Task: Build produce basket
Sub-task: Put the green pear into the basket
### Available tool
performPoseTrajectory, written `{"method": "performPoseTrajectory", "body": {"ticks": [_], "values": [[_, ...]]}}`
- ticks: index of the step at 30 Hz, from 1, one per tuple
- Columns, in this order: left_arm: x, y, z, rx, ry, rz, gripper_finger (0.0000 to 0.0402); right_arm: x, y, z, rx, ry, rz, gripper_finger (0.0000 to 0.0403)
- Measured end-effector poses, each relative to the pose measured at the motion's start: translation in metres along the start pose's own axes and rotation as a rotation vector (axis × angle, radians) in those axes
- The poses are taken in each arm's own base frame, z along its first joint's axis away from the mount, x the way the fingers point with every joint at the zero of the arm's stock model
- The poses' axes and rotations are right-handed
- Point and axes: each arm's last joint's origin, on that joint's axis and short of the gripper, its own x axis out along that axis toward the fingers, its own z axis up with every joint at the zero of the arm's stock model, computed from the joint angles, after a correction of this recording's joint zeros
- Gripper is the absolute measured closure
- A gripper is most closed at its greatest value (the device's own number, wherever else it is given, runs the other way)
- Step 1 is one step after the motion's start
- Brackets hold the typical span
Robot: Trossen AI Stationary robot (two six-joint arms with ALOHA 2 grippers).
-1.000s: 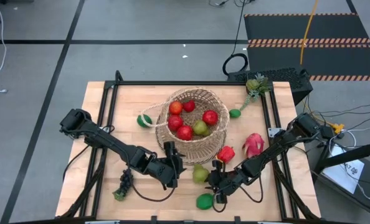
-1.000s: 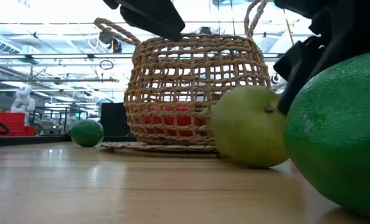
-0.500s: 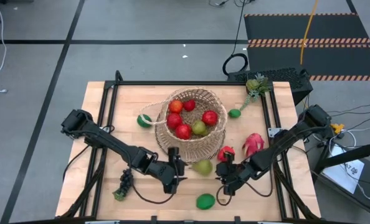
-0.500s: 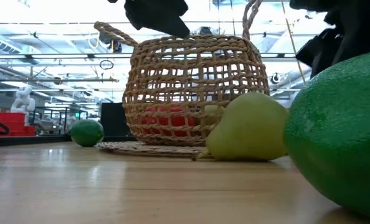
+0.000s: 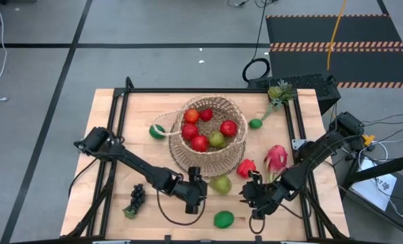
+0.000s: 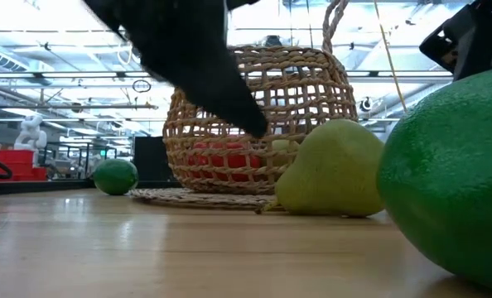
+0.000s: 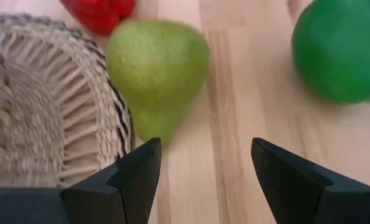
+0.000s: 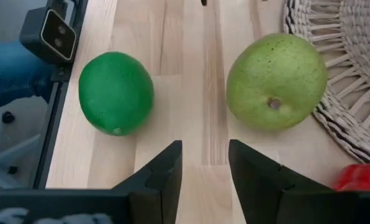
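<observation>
The woven basket (image 5: 212,135) stands mid-table with several red fruits and a green one inside. A green pear (image 5: 220,184) lies on its side on the table by the basket's near rim (image 7: 119,118). A lime (image 5: 223,219) rests near the front edge. My left gripper (image 5: 196,196) hangs low just left of the pear, open and empty, with the pear (image 7: 157,68) ahead of its fingers. My right gripper (image 5: 250,196) is right of the pear, open and empty, facing the pear (image 8: 275,81) and the lime (image 8: 116,93).
A red fruit (image 5: 246,167) and a pink dragon fruit (image 5: 276,157) lie right of the basket. Dark grapes (image 5: 137,196) sit near the front left. Two more limes (image 5: 157,131) (image 5: 256,123) flank the basket. A leafy green fruit (image 5: 277,93) is at the far right corner.
My right gripper has pulled back from the pear toward the table's right edge and risen. The pear has rolled a little toward the basket and turned, then lain still. My left gripper has come down toward the table and the pear, tipping further downward.
</observation>
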Motion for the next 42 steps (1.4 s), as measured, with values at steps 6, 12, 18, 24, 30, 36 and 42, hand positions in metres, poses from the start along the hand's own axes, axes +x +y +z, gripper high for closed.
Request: {"method": "performPoseTrajectory", "body": {"ticks": [6,12,18,24,30,36,42], "values": [[0.023,-0.002,-0.015,-0.056,0.042,0.059,0.0151,0.000,0.000,0.000,-0.038,-0.002,-0.002,0.0275],[0.042,-0.001,-0.028,-0.075,0.070,0.120,0.0151,0.000,0.000,0.000,-0.045,-0.001,-0.003,0.0275],[0.046,0.010,-0.025,-0.162,0.054,0.149,0.0151,0.000,0.000,0.000,-0.045,-0.001,-0.003,0.0275],[0.048,0.013,-0.021,-0.192,0.025,0.126,0.0151,0.000,0.000,0.000,-0.045,-0.001,-0.003,0.0275],[0.047,0.011,-0.021,-0.188,0.026,0.120,0.0151,0.000,0.000,0.000,-0.045,-0.001,-0.003,0.0275],[0.047,0.010,-0.021,-0.180,0.029,0.111,0.0161,0.000,0.000,0.000,-0.049,-0.001,-0.003,0.0275],[0.050,0.010,-0.024,-0.173,0.042,0.110,0.0211,0.000,0.000,0.000,-0.049,-0.001,-0.003,0.0275]]}}
